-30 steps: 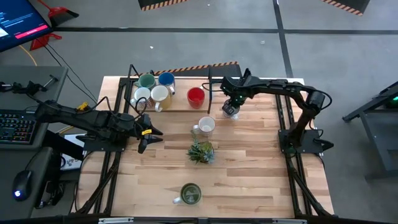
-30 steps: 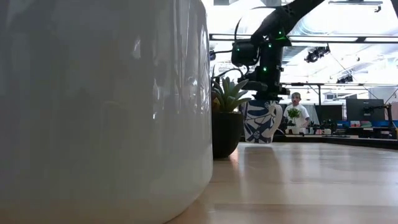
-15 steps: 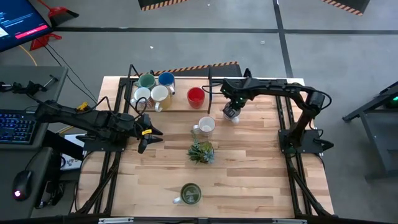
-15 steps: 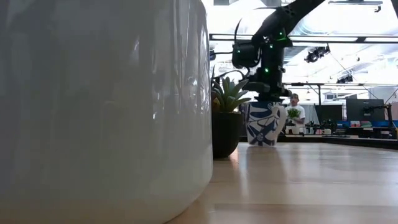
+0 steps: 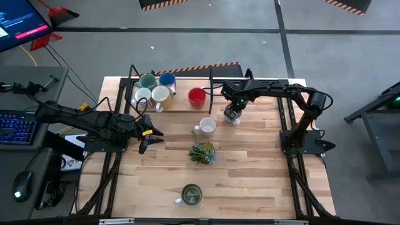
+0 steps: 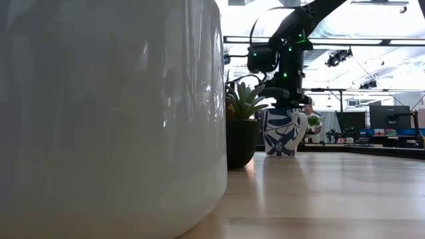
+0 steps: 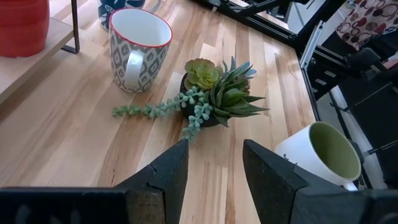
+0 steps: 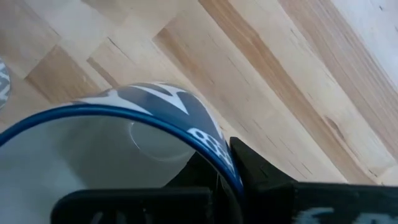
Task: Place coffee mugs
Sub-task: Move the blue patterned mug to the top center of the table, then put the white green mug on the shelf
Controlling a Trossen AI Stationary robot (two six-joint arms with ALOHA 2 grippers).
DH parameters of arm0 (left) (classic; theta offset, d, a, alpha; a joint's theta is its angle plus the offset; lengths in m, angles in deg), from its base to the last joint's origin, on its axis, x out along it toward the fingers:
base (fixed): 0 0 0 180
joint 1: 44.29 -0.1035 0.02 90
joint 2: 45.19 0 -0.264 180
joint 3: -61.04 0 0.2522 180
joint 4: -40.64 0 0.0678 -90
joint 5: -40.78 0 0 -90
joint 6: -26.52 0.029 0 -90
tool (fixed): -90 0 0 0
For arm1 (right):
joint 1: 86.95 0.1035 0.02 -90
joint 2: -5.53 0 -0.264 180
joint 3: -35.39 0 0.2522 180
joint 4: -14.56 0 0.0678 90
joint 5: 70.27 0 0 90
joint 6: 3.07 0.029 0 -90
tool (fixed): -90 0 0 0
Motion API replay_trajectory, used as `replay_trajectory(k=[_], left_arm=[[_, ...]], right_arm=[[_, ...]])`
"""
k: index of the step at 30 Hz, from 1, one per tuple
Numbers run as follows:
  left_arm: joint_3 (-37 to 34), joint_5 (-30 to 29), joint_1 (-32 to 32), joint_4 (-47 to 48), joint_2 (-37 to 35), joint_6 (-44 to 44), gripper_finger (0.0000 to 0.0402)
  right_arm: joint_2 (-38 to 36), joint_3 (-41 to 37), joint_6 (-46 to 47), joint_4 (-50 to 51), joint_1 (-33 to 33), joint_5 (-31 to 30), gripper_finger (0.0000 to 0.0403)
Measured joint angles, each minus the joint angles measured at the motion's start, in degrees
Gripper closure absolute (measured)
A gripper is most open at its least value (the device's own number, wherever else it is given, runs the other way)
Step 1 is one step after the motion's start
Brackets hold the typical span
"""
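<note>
My right gripper [image 5: 232, 112] is shut on a white mug with blue patterns [image 6: 282, 133] near the middle of the table's far side, beside the raised board [image 5: 181, 107]. On that board stand the teal [image 5: 147, 81], blue [image 5: 167, 79], red [image 5: 197, 96] and two pale mugs [image 5: 152, 95]. A grey-patterned white mug [image 7: 138, 46] stands upright on the table mid-field. A green-lined mug [image 5: 190, 195] stands near the front edge. My left gripper [image 5: 147, 134] waits open at the left, above the table. My right gripper holds the patterned mug by its blue rim [image 8: 208, 146], with one finger [image 8: 202, 171] inside the mug and the other [image 8: 261, 168] outside its wall. The fingers come from above, pointing down. The mug stays upright, its base [image 6: 281, 153] down at the table top.
A small succulent plant [image 5: 202, 152] in a dark pot stands mid-table, near the patterned white mug. A large white object [image 6: 106, 113] fills the left of the low view. Bare wood lies to the right and front of the plant.
My right gripper has sunk slightly with the blue-patterned mug, which has come down to the table top and stayed upright.
</note>
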Motion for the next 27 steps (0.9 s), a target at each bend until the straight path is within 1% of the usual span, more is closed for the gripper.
replay_trajectory(k=[12,19,23,27], left_arm=[[0.0,0.0,0.0,0.0,0.0,0.0,0.0259],[0.0,0.0,0.0,0.0,0.0,0.1,0.0259],[0.0,0.0,0.0,0.0,0.0,0.1,0.0259],[0.0,0.0,0.0,0.0,0.0,0.1,0.0259]], right_arm=[[0.0,-0.1,0.0,-0.9,0.0,-0.4,0.0357],[0.0,0.0,0.0,-0.3,0.0,0.0,0.0315],[0.0,2.1,-0.5,2.2,0.0,0.0,0.0294],[0.0,6.2,-0.9,5.7,0.0,-0.5,0.0286]])
